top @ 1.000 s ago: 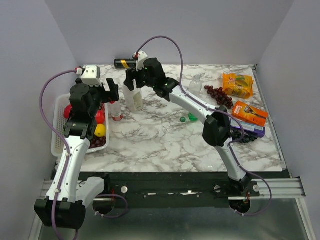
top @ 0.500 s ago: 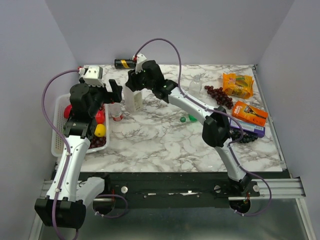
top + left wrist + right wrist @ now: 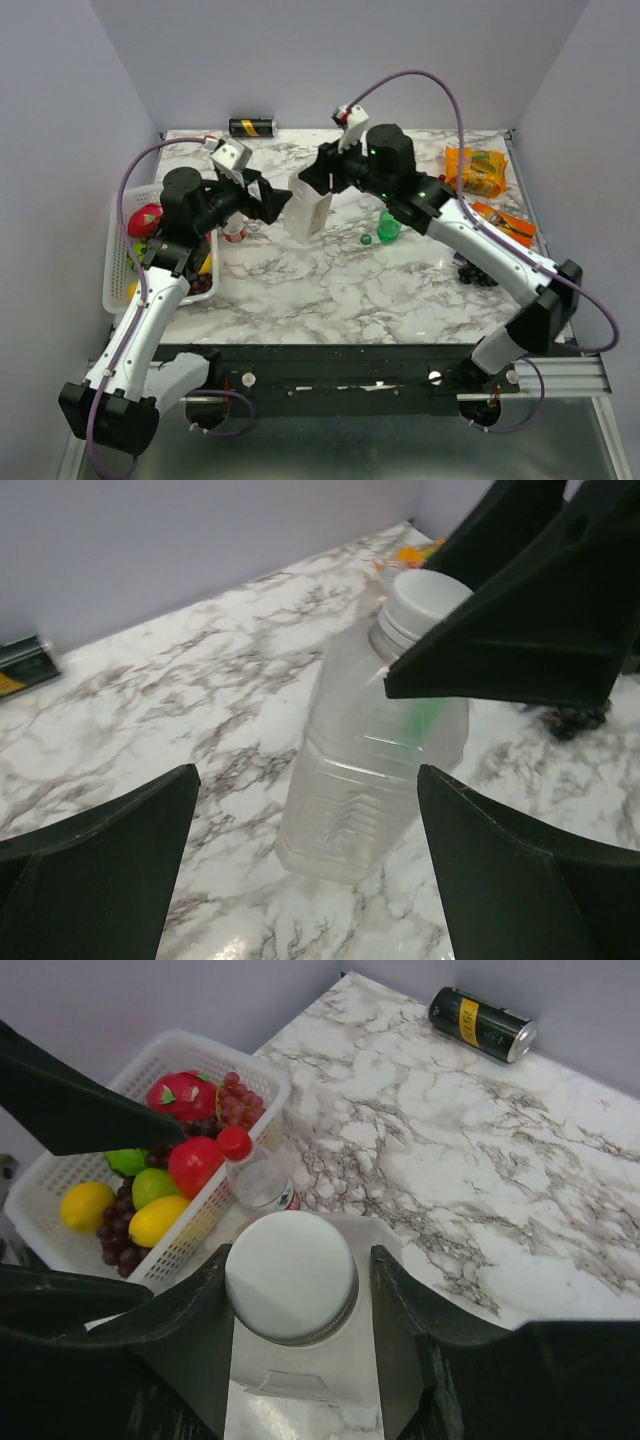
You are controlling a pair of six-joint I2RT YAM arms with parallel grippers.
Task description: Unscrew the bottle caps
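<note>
My right gripper is shut on the white cap of a large clear bottle, which hangs tilted above the middle of the marble table. My left gripper is open just left of that bottle. In the left wrist view the bottle's body sits just beyond its wide-spread fingers without touching them. A small clear red-capped bottle stands by the basket, also seen as the small bottle. A small green bottle stands to the right of the held one.
A white basket of fruit sits at the left edge. A black-and-gold can lies at the back. A loose green cap, orange snack packs and dark grapes lie on the right.
My right gripper has shut on the large bottle's cap and carried it from the back left toward the middle. My left arm has swung right, its open jaws now just short of the bottle.
</note>
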